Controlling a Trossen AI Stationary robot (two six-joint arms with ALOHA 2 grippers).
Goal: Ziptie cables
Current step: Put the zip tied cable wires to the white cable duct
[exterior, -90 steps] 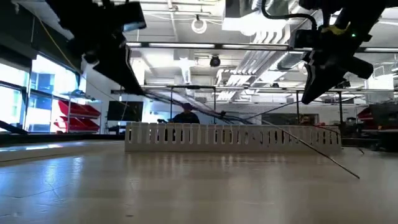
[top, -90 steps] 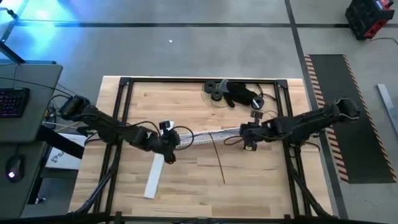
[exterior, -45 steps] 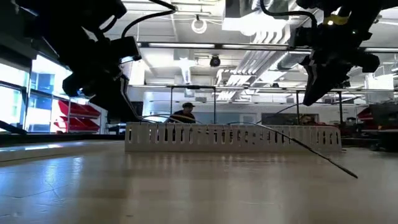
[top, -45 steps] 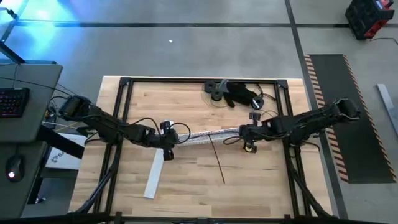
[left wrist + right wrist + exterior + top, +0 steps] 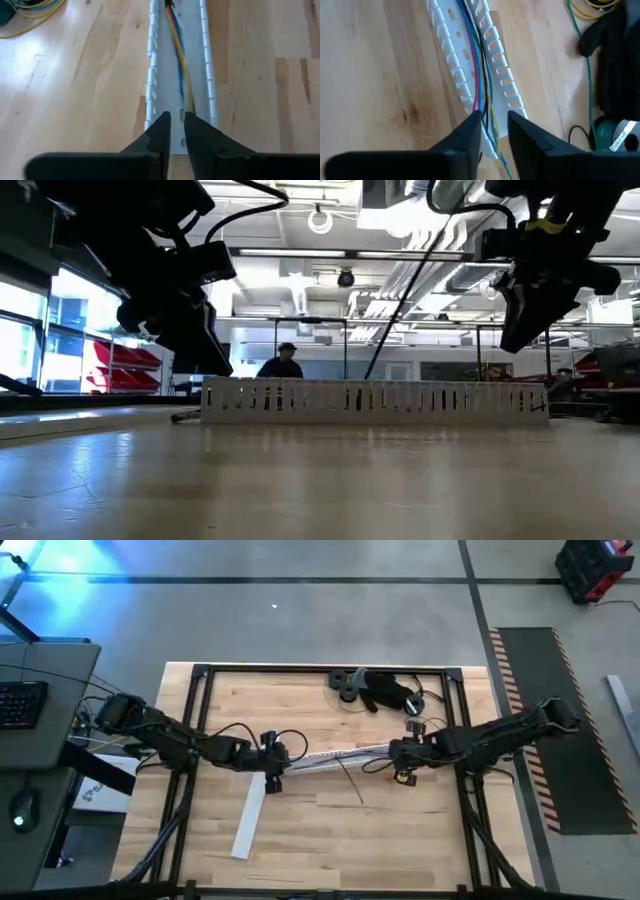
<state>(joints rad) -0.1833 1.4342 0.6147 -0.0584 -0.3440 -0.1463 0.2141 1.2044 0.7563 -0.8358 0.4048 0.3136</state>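
Cables (image 5: 178,50) lying inside white toothed rail (image 5: 335,756) at mid-table; left gripper (image 5: 173,125) nearly shut above one rail end, right gripper (image 5: 492,125) open over cables at other end

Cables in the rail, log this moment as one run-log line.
cables: lying inside white slotted rail | left gripper: at one rail end, nearly shut | right gripper: opposite end, straddling cables

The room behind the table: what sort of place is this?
Probably a robotics lab or workshop. Open ceiling pipes and red shelving show beyond the table, a keyboard sits at a desk beside it, and hazard-striped matting covers the floor.
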